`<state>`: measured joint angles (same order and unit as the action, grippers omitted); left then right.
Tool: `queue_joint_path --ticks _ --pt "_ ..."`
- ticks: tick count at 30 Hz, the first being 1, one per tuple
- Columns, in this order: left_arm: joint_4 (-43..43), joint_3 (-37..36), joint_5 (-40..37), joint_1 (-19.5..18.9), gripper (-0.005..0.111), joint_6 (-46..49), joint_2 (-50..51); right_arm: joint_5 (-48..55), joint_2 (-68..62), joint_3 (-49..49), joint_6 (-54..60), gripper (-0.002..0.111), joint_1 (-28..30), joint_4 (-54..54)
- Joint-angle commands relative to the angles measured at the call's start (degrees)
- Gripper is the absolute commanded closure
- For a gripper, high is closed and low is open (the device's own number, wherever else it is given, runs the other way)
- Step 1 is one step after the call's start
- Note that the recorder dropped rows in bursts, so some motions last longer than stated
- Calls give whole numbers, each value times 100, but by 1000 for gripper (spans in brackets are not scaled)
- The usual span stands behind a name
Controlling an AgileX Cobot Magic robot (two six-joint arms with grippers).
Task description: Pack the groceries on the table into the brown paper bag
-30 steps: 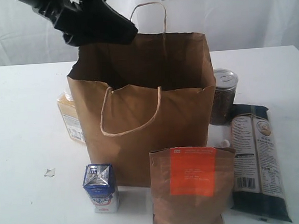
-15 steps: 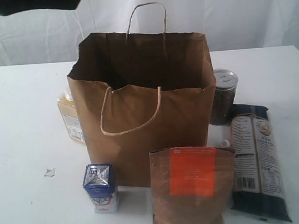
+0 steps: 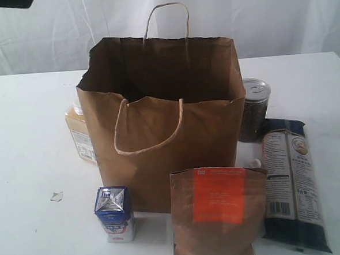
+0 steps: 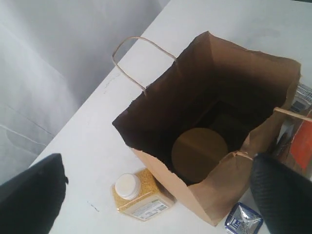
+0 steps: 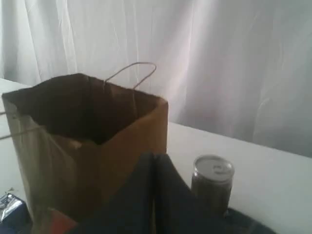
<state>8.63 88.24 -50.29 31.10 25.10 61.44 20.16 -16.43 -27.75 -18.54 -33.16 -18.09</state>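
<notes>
The brown paper bag (image 3: 164, 133) stands open on the table (image 3: 28, 171). The left wrist view looks down into it, where the tan lid of the jar (image 4: 200, 155) shows at the bottom. My left gripper (image 4: 158, 163) hangs high above the bag, open and empty, its fingers (image 4: 34, 195) far apart. The yellow-grain bottle (image 3: 78, 133) stands against the bag's left side. The blue-white carton (image 3: 115, 214) and the orange-labelled pouch (image 3: 216, 214) are in front, the dark tin (image 3: 254, 108) and noodle packet (image 3: 291, 181) to the right. My right gripper (image 5: 155, 168) is shut and empty, high and well away from the tin (image 5: 212, 183).
A small scrap (image 3: 56, 196) lies on the table left of the carton. White curtains (image 3: 267, 17) hang behind the table. Only a dark sliver of the left arm (image 3: 3, 3) shows at the exterior view's top-left corner.
The left arm has lifted from over the bag's back-left rim, up and to the left, almost out of the exterior view. The dark part of the right arm at the top has also gone.
</notes>
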Motion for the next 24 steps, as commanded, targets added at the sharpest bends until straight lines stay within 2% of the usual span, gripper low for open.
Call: queue_joint_path --ticks 1,9,16,24 --pt "-321 40 -182 -18 2 -379 -81 -314 706 904 -695 108 23 -51" --pt "-389 -547 35 -18 2 -396 -301 -516 1140 1686 -1479 108 23 -65" --pt "-401 -1408 690 -18 2 -589 -614 -813 1140 2047 -1995 108 23 -65" --pt "-401 -1492 701 -18 2 -715 -614 -1108 1140 2047 -2322 108 23 16"
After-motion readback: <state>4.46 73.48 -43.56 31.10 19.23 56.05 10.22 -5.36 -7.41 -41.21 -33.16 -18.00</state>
